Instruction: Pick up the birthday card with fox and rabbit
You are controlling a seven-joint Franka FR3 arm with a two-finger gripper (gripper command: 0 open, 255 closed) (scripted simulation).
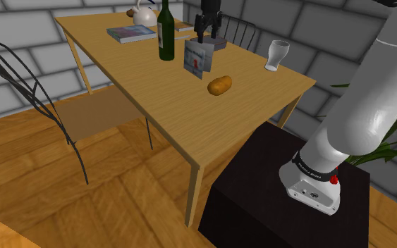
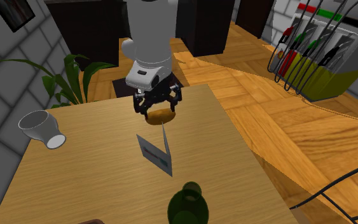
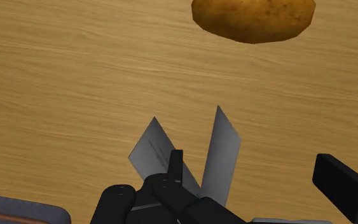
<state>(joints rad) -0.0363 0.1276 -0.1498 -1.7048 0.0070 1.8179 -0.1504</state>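
The card (image 1: pixel 199 58) stands open on its bottom edges near the middle of the wooden table (image 1: pixel 154 106), its two leaves spread in a narrow V with the fold upright. In the shoulder view the green bottle (image 1: pixel 166 32) is just to its left, the potato (image 1: pixel 219 85) lies near it on the closer side, and the glass (image 1: pixel 276 55) is well apart to the right. The gripper (image 1: pixel 206 32) hangs above the card, and as far as I can judge it does not touch it. The wrist view shows its black fingers (image 3: pixel 343 188) spread wide, with nothing between them clasped and the card's top edges just beyond them. The card looks thin and very light, probably stiff along the fold but easily bent across a leaf. A sideways nudge would likely tip it or slide it over the smooth wood. I would take hold near the top by the fold. One way is to close the leaves together, the other is to pinch one leaf across its thickness. The pinch need only be gentle, since the weight is slight and a hard squeeze may crease it. The main risks are a finger landing on an edge and flattening the card, or the leaves splaying out of the closing jaws
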